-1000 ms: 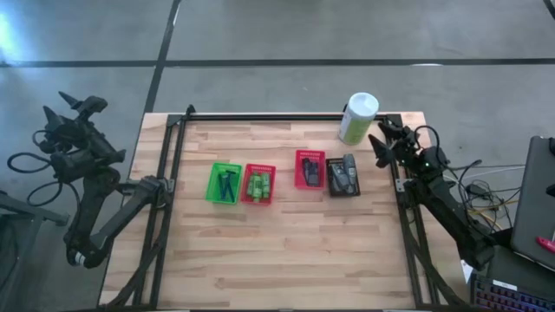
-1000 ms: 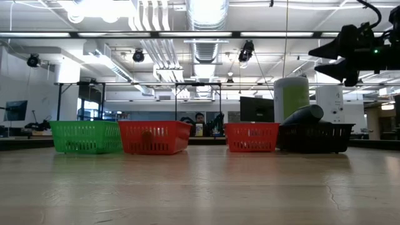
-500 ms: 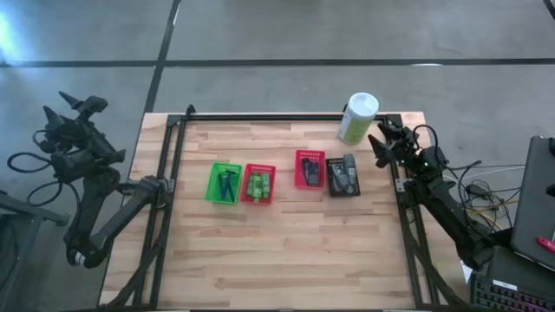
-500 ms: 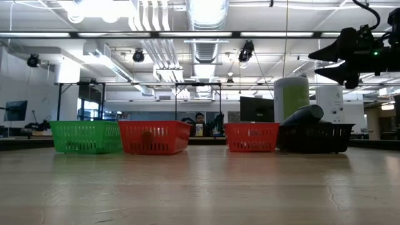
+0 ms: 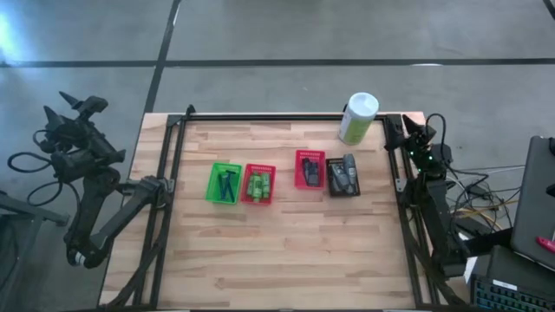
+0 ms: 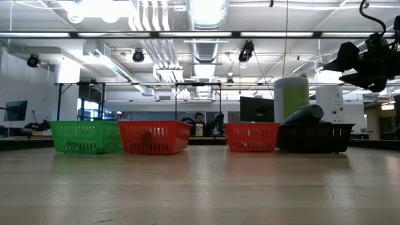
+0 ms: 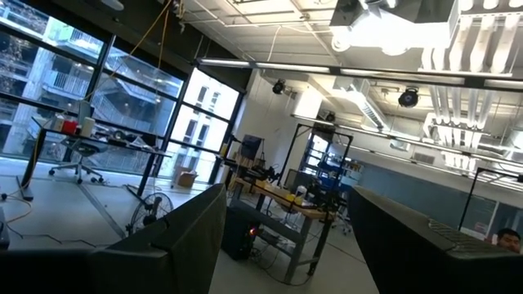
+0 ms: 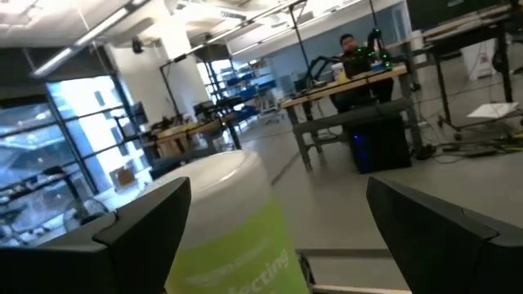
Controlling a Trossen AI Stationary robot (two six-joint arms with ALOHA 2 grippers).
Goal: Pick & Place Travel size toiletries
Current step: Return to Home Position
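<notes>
Four small mesh baskets stand in a row on the wooden table. The green basket (image 5: pixel 225 183) holds thin black sticks. The red basket (image 5: pixel 257 185) beside it holds bright green little bottles. Another red basket (image 5: pixel 310 169) holds small dark items, and the black basket (image 5: pixel 343 176) holds dark grey rounded containers, one of which (image 6: pixel 304 114) sticks up above its rim. My right gripper (image 5: pixel 406 128) (image 6: pixel 342 62) hangs open in the air by the table's far right corner, next to the pale green canister (image 5: pixel 358 118). My left gripper (image 5: pixel 59 108) waits open, off the table's left edge.
The tall pale green canister with a white cap (image 8: pixel 229 237) stands at the far edge, close in front of my right gripper (image 8: pixel 278 220). A black frame runs along the table's left, far and right edges (image 5: pixel 286 117). Bare wood lies near the baskets (image 5: pixel 277 251). A laptop sits off the right edge (image 5: pixel 533 199).
My right gripper has drawn back from beside the black basket toward the table's right and far edges, and the arm has swung in line with the right edge. Its fingers stay open. The baskets and their contents have not moved.
</notes>
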